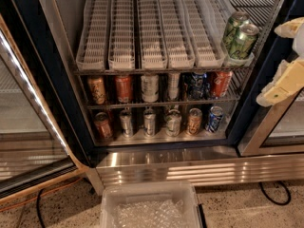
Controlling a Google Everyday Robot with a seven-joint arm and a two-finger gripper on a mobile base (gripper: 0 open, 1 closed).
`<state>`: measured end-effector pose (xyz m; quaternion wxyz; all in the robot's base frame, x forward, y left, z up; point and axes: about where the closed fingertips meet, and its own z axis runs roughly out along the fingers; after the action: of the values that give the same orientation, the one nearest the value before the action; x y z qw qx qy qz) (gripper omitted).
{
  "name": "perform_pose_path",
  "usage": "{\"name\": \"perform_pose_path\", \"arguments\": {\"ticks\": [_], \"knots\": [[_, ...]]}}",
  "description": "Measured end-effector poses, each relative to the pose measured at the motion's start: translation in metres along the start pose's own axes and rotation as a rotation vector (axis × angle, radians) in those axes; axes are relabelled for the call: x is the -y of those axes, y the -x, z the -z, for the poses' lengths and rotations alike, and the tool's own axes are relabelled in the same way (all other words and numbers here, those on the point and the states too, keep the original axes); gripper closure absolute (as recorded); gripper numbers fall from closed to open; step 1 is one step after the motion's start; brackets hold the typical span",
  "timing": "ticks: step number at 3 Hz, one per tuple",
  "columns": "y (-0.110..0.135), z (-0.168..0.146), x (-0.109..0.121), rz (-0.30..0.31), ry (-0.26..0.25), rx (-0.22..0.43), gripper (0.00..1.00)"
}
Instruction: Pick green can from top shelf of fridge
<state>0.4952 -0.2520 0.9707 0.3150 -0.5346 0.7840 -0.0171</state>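
1. The green can stands upright at the far right of the top shelf, in the front end of the last white lane and near the fridge side wall.
2. A second green shape sits touching it from behind; it is another can.
3. The pincer hangs at the right edge of view, outside the opening and right of the can. It is released: its two pale fingers stand wide apart with nothing between them.
4. Judged step: the approach, with the grasp not yet made.
5. Risks from here:
   - Coming in from the right, a finger could strike the dark frame or the side wall before it reaches the can.
   - The can has little room on either side, so a finger may catch the lane and miss.
   - A push off centre could tip the slim can or slide it back along the lane.
   - With another can just behind, closing could take both or knock one off the shelf.
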Motion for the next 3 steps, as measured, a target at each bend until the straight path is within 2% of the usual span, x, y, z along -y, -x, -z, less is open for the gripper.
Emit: {"name": "perform_pose_path", "arguments": {"ticks": [1,2,3], "knots": [[0.001,-0.001,0.001,-0.001,-0.002,0.003,0.00],[-0.003,-0.013,-0.006,-0.041,0.007,0.027,0.00],[-0.015,-0.049,-0.009,-0.188,0.007,0.075,0.00]]}}
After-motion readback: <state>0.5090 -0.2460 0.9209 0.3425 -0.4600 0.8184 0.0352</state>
